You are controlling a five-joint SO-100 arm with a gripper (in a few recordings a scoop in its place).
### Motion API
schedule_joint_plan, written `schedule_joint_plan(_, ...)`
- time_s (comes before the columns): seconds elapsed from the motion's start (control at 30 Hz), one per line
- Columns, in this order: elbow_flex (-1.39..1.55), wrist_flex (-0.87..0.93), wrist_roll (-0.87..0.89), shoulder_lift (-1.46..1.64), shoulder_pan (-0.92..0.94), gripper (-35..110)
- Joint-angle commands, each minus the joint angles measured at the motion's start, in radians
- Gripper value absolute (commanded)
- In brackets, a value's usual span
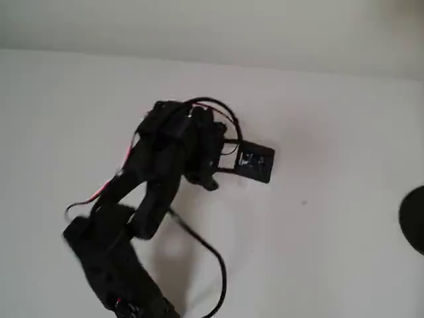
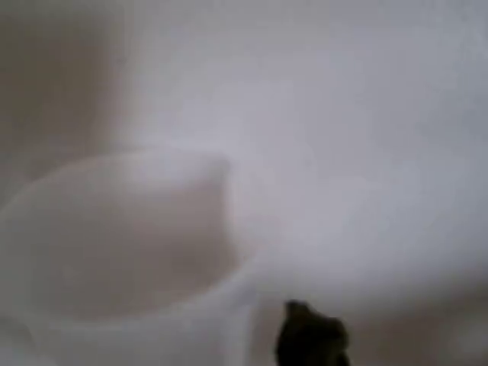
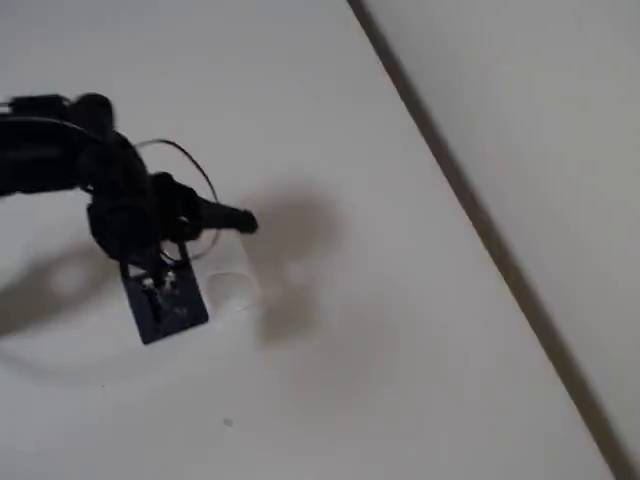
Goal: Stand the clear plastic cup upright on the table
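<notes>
1. Now your hand (image 3: 235,222) hovers just above the clear plastic cup (image 3: 232,287) on the white table (image 3: 400,380).
2. In the wrist view the cup (image 2: 122,244) sits lower left, rim facing the camera.
3. You cannot tell whether the hand is spread or pinching.

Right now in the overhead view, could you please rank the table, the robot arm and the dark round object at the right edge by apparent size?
1. The table
2. The robot arm
3. The dark round object, cut off by the frame edge, so its full size is unsure.

The arm (image 1: 156,179) is matte black throughout, built of blocky segments. Black cables (image 1: 212,258) loop off it, beside thin red wires (image 1: 99,192). A flat black camera board (image 1: 255,162) sits at its wrist.
</notes>
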Motion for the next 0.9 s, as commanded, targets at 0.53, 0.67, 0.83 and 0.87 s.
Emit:
schedule_joint_plan(0.53,-0.147,-0.081,-0.041,-0.193,0.025,10)
schedule_joint_plan(0.67,-0.147,-0.097,-0.152,-0.103,0.003,8)
schedule_joint_plan(0.83,-0.144,-0.146,-0.324,0.028,0.0,6)
schedule_joint_plan(0.87,-0.141,-0.161,-0.362,0.057,0.003,6)
